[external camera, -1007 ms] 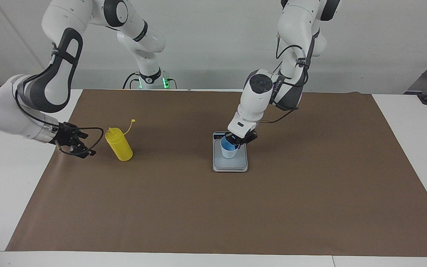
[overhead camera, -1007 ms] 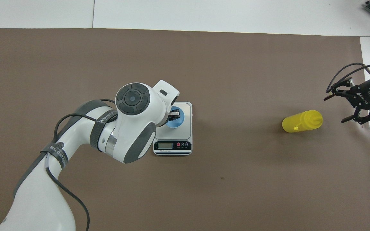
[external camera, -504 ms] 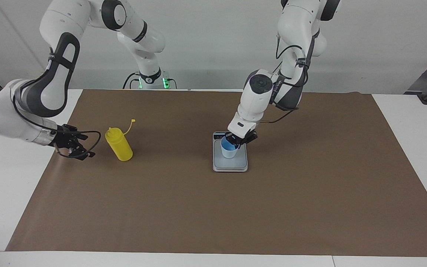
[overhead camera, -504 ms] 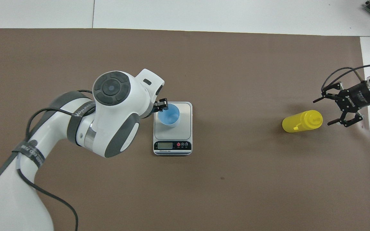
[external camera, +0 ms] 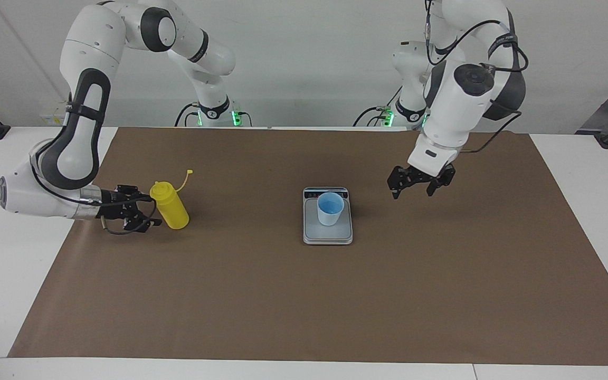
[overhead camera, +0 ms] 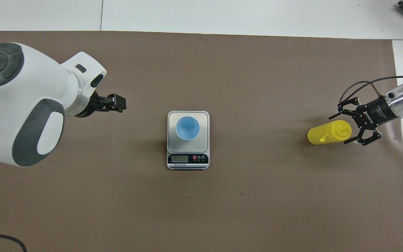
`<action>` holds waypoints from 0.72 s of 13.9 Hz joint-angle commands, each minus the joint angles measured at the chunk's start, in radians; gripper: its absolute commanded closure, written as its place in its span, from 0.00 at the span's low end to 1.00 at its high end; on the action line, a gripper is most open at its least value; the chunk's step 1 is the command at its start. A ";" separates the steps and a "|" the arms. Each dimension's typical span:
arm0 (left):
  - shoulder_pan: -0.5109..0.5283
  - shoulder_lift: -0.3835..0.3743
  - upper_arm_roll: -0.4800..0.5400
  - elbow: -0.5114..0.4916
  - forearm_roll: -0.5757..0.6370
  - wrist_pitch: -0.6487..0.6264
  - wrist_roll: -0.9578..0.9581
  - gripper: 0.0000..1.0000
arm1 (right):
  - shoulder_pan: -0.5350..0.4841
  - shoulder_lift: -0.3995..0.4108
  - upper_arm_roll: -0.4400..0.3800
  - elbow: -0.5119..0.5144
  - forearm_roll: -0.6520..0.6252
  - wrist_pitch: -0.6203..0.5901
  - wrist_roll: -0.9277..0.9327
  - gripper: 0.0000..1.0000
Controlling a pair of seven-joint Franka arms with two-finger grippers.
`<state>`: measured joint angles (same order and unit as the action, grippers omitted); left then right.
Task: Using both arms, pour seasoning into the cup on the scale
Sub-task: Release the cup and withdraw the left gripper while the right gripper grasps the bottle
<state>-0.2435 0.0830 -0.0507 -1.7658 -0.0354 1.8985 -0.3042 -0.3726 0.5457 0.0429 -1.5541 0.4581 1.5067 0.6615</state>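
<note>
The light-blue cup [external camera: 330, 208] [overhead camera: 187, 128] stands upright on the silver-grey scale [external camera: 328, 236] [overhead camera: 205, 117] in the middle of the mat, with nothing touching it. My left gripper [external camera: 412, 192] [overhead camera: 121, 104] hangs open and empty over the bare mat, off toward the left arm's end from the scale. The seasoning, a yellow squeeze bottle [external camera: 171, 207] [overhead camera: 325, 133], stands upright toward the right arm's end. Its small cap dangles on its tether. My right gripper [external camera: 152, 211] [overhead camera: 341, 130] is low beside the bottle, open, one finger on each side of it. Whether they touch it I cannot tell.
A brown mat [external camera: 304, 295] covers most of the white table. The scale's dark display strip [overhead camera: 188, 159] faces the robots. Both white arms reach in over their own ends of the mat.
My left gripper opened, let go of the cup, rose and swung away toward the left arm's end. My right gripper came down and moved in until its open fingers flank the bottle.
</note>
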 commanded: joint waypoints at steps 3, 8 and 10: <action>0.137 -0.098 -0.009 -0.004 0.008 -0.133 0.258 0.00 | -0.006 -0.056 0.005 -0.089 0.031 -0.014 0.027 0.00; 0.194 -0.120 0.000 0.080 0.002 -0.263 0.298 0.00 | -0.008 -0.062 0.005 -0.095 0.076 -0.046 0.032 0.56; 0.222 -0.124 -0.005 0.106 0.003 -0.314 0.330 0.00 | -0.014 -0.062 0.003 -0.093 0.090 -0.046 0.038 0.73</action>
<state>-0.0548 -0.0402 -0.0443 -1.7000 -0.0354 1.6496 -0.0115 -0.3728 0.5122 0.0429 -1.6143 0.5196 1.4646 0.6794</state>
